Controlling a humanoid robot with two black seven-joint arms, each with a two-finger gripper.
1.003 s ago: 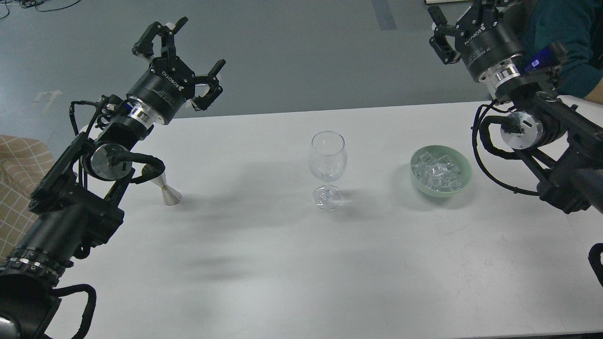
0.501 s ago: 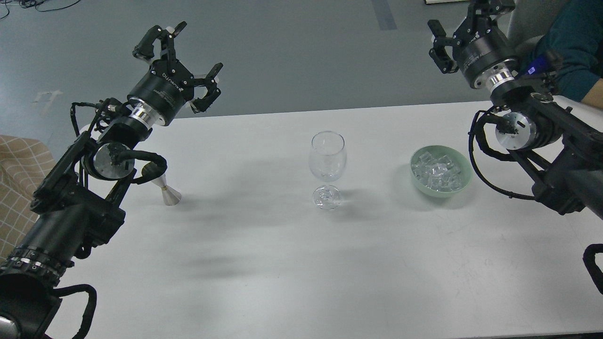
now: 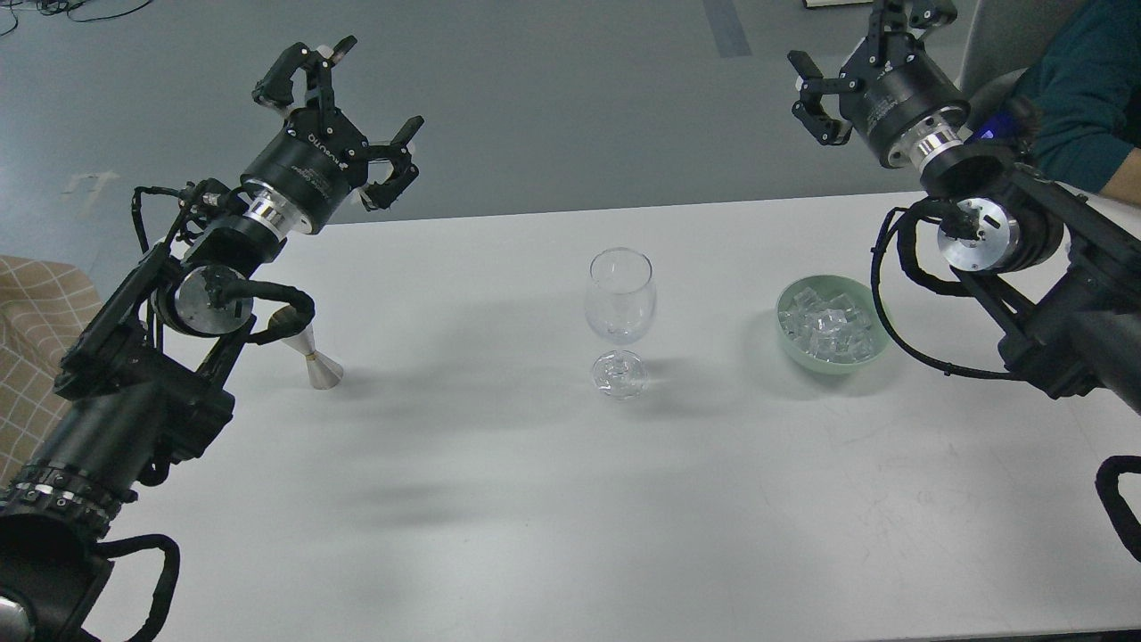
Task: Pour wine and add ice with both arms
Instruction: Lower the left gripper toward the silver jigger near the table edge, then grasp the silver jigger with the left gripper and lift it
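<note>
An empty clear wine glass stands upright at the middle of the white table. A pale green bowl to its right holds a heap of clear ice cubes. My left gripper is open and empty, held high beyond the table's far left edge. My right gripper is open and empty, high at the far right, above and behind the bowl; its upper finger is cut off by the view's top edge. No wine bottle is in view.
A small silver cone-shaped cup stands at the left, partly hidden behind my left arm's cable. A person in a teal sleeve is at the far right corner. A checked cloth lies off the table's left edge.
My right arm has moved only a little, its open gripper staying high at the far right. My left gripper has barely shifted. Glass and bowl have not moved.
</note>
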